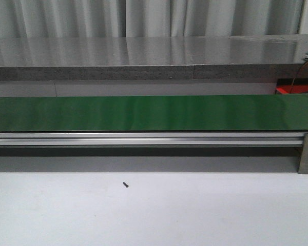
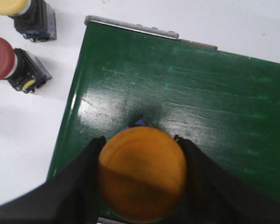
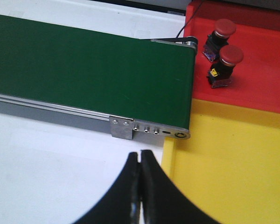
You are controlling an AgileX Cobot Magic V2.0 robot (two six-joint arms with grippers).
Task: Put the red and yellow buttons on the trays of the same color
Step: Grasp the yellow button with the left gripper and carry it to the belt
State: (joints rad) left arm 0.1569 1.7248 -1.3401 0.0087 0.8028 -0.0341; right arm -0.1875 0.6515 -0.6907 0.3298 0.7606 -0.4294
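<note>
Above green belt [image 2: 177, 93], yellow button [image 2: 142, 173] clamped between left jaws

Finding no readable text, label, brand, number or sign in any of the three views.

Glossy green belt [image 1: 143, 113] (faintly scuffed) runs on a brushed aluminium rail [image 1: 143, 138].
</note>
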